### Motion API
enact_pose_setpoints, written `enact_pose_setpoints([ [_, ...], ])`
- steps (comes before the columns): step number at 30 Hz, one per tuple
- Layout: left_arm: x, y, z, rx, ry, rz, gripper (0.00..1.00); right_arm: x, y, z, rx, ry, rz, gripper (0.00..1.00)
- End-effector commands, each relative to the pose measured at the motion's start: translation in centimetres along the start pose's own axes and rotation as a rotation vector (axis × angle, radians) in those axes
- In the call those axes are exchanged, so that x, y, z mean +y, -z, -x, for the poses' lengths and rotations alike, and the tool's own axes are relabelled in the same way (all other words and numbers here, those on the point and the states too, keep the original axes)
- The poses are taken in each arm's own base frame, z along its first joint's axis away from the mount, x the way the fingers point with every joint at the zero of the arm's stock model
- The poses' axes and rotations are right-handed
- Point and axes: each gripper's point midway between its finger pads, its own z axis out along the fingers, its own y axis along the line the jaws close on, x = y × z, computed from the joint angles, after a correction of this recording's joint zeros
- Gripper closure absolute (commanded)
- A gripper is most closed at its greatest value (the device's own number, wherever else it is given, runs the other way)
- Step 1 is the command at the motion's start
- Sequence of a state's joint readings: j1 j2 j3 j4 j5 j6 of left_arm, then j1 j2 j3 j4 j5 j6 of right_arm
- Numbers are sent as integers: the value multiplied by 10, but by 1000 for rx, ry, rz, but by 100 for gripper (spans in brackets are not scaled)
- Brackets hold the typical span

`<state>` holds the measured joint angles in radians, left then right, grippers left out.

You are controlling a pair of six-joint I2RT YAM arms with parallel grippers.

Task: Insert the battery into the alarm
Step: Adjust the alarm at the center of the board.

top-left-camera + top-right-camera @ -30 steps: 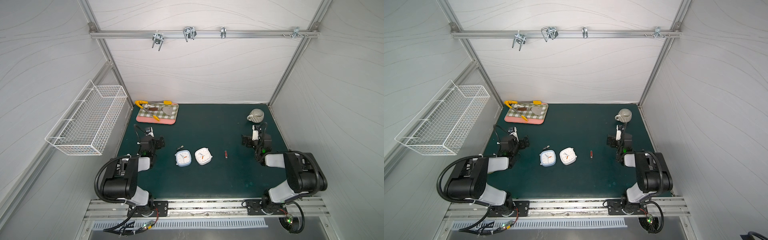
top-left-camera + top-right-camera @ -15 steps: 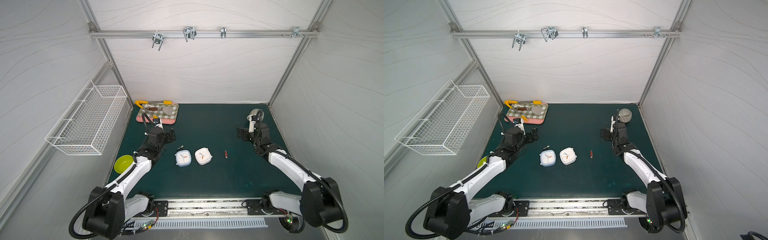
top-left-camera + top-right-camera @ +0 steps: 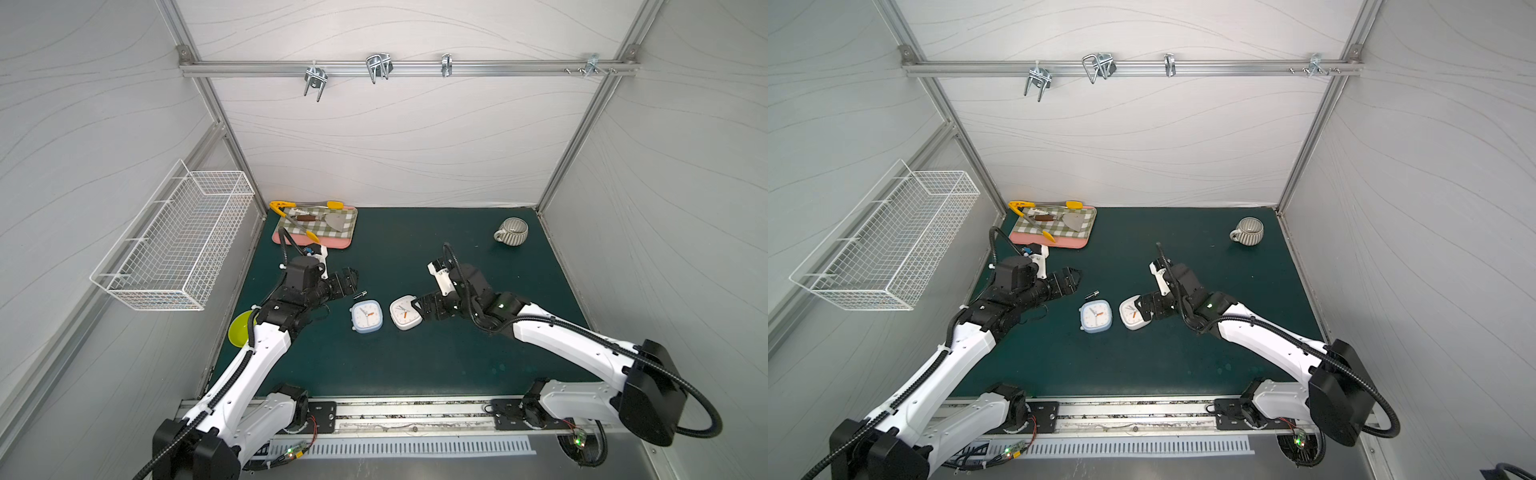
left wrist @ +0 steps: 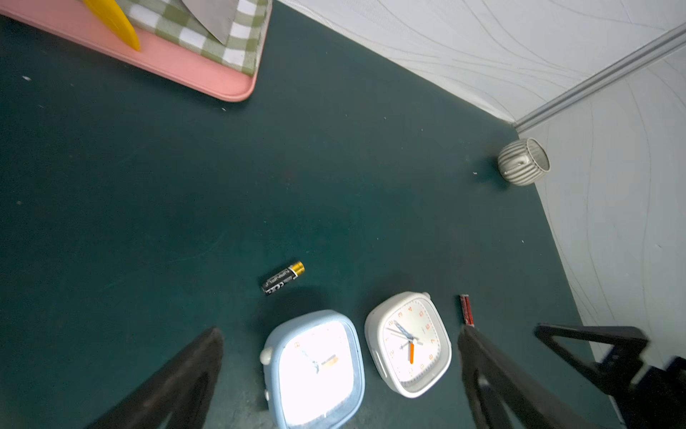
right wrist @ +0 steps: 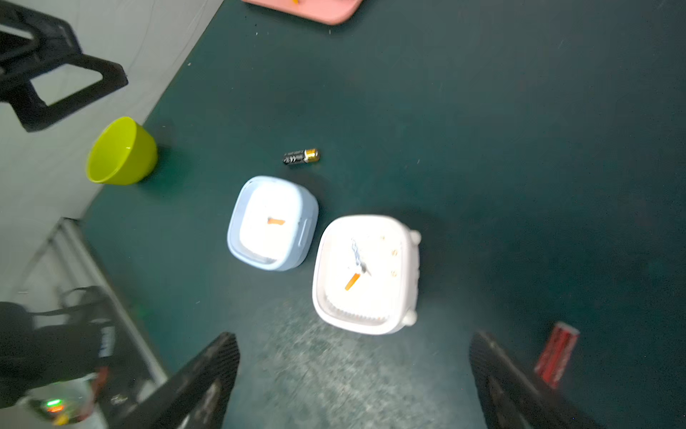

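On the worktop [image 3: 415,365], the right jaws have come forward from the folded rest and now hang wide open and empty, just beside the white alarm [image 3: 404,312]. The left jaws, open and empty too, have come near the black battery [image 3: 360,295], which lies untouched beside the blue alarm [image 3: 366,316]. The grasp can begin, I think.

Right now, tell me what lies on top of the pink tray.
A green checked cloth covers most of the pink tray, with yellow-tipped tongs and a metal spatula lying on it. Whatever is under the cloth is hidden.
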<state>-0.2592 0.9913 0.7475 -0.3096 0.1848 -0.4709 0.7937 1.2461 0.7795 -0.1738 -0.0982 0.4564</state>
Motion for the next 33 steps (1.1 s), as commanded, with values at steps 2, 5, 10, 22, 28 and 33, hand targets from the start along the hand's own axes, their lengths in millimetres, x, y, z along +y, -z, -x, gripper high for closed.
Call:
enact_pose_setpoints([
  [2, -21, -13, -13, 94, -23, -52, 0, 9, -7, -30, 97, -369, 259, 5],
  [5, -32, -25, -22, 135, -50, -70, 0, 2, -14, -32, 98, -441, 304, 6],
  [10, -45, -35, -32, 173, -80, -88, 0, -12, -29, -41, 106, -493, 312, 10],
  [22, -45, -33, -35, 172, -98, -86, 0, -28, -79, -50, 170, -561, 376, 20],
  [28, -42, -32, -36, 167, -109, -70, 0, -24, -96, -54, 194, -605, 463, 29],
  [33, -41, -32, -37, 170, -112, -69, 0, -22, -101, -53, 194, -628, 502, 44],
])
